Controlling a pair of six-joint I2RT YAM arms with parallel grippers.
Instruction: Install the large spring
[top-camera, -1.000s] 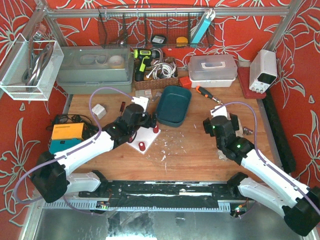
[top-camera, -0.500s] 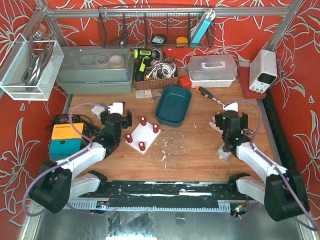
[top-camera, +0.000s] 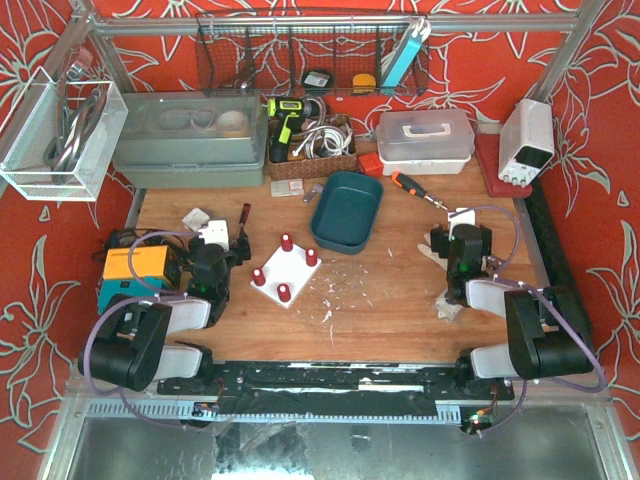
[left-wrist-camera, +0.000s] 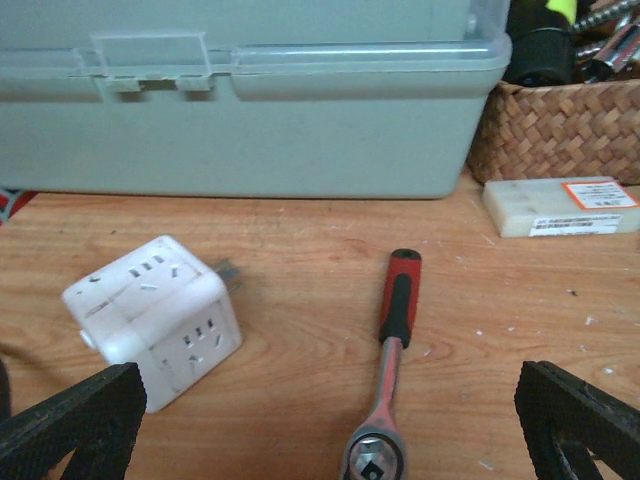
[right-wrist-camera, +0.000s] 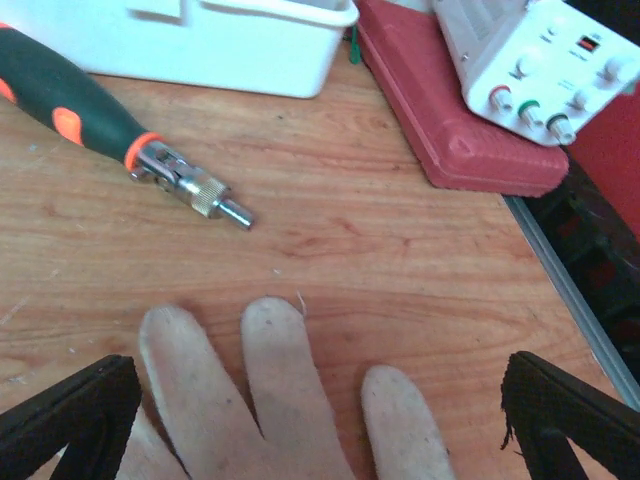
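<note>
— Wooden worktop (top-camera: 380, 290), red flowered wall behind. Where do we see the large spring?
— We cannot make it out in any view. The white peg board (top-camera: 285, 272) lies mid-worktop, well apart from both pincers.
— And our pincers?
— Left gripper (top-camera: 220, 238) gapes wide near the left edge, empty, a ratchet (left-wrist-camera: 392, 360) just ahead. Right gripper (top-camera: 462, 238) gapes too, near the right edge, above a glove (right-wrist-camera: 250, 400).

Teal tray (top-camera: 347, 210), white plate (top-camera: 285, 267) with red pegs (top-camera: 286, 242), orange box (top-camera: 135, 263)
</note>
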